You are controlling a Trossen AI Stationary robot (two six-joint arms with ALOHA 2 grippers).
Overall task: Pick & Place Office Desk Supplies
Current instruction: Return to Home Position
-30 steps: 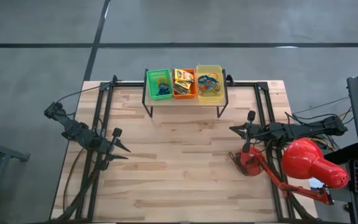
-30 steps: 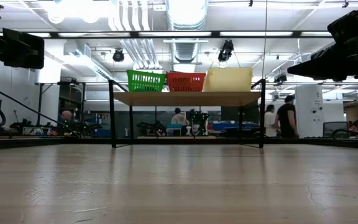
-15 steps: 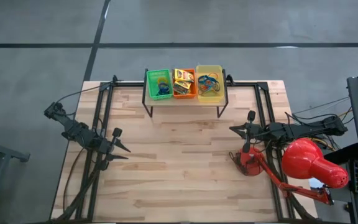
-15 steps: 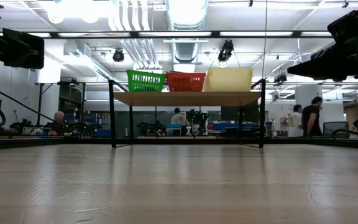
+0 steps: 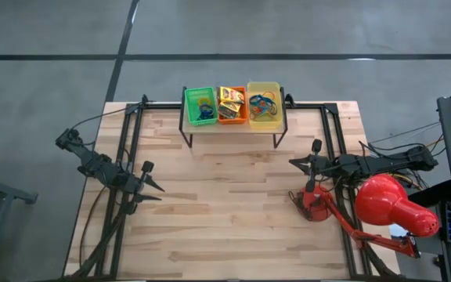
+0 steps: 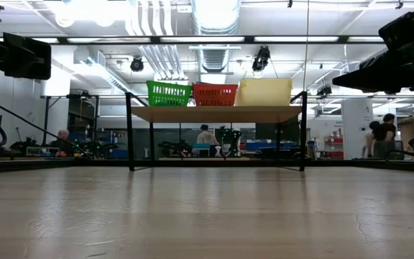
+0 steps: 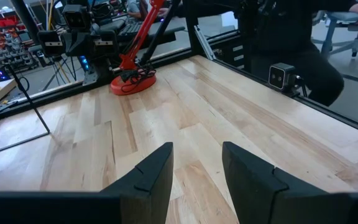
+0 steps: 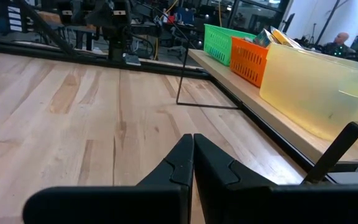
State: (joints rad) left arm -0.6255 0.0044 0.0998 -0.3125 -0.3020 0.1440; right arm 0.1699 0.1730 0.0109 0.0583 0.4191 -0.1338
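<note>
Pale wooden planking of the table [image 5: 225, 227] lies under both arms, and at the jaws everything is at rest: the left gripper [image 5: 156, 192] hangs with its two dark fingers [image 7: 157, 171] spread apart around nothing, while the right gripper [image 5: 292, 162] has its fingers pressed tip to tip, also on nothing. Neither arm has shifted over the last second, nor has anything on the table; only a person [image 6: 383, 133] in the room behind has walked on. From that I judge the arms are already parked at home and the job is as good as done. Near the right gripper, on the side away from the left one, stands the big red desk lamp [image 5: 386, 202]. Well apart from both sets of jaws, centred across the gap between them at the table's far edge, the low wooden shelf on black legs [image 6: 214, 114] carries three plastic trays side by side. The green slatted tray [image 6: 168, 94] holds blue rubber-band loops [image 5: 203, 111]. The orange tray [image 6: 215, 94] holds yellow printed cardboard boxes [image 5: 229, 97] packed close. The pale yellow tray [image 6: 264, 92] holds a tangle of orange, blue and dark rubber bands [image 5: 261, 102]
</note>
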